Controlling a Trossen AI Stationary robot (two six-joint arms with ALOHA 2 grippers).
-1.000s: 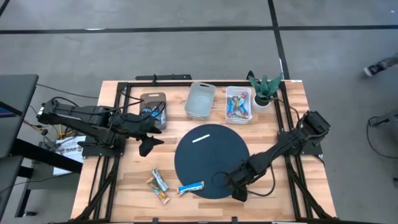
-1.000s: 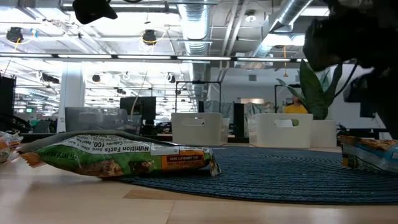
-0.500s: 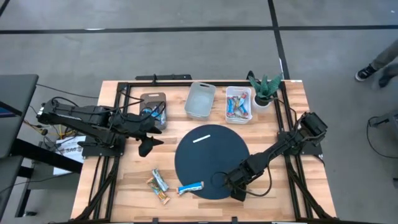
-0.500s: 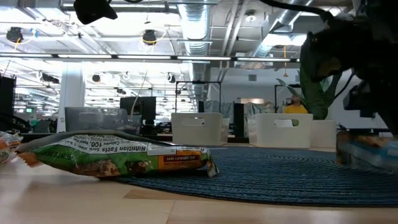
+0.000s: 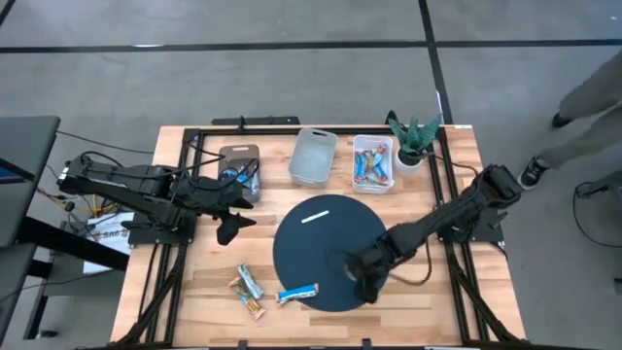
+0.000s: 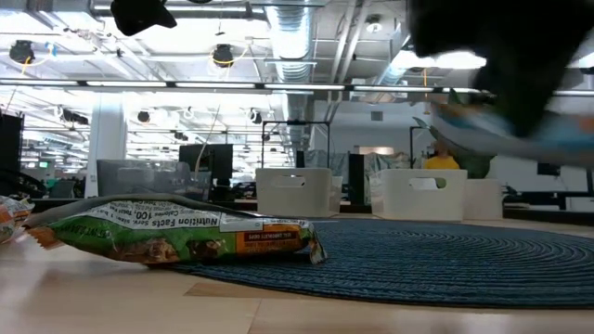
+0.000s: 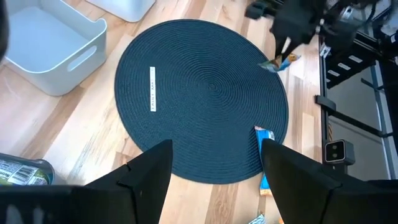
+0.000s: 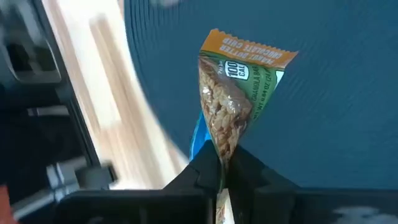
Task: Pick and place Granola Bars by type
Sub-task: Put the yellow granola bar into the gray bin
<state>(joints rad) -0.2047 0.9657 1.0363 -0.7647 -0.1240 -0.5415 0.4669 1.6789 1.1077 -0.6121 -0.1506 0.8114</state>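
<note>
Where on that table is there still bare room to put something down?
Most of the round dark mat is bare apart from a white strip. The grey bin is empty. Bare wood lies between the mat and the left tool. Crowded spots: loose bars at the front and the full bin by the plant.

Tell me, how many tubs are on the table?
3, along the far side: a dark tub left, an empty grey tub, a white tub of bars beside the plant.
</note>
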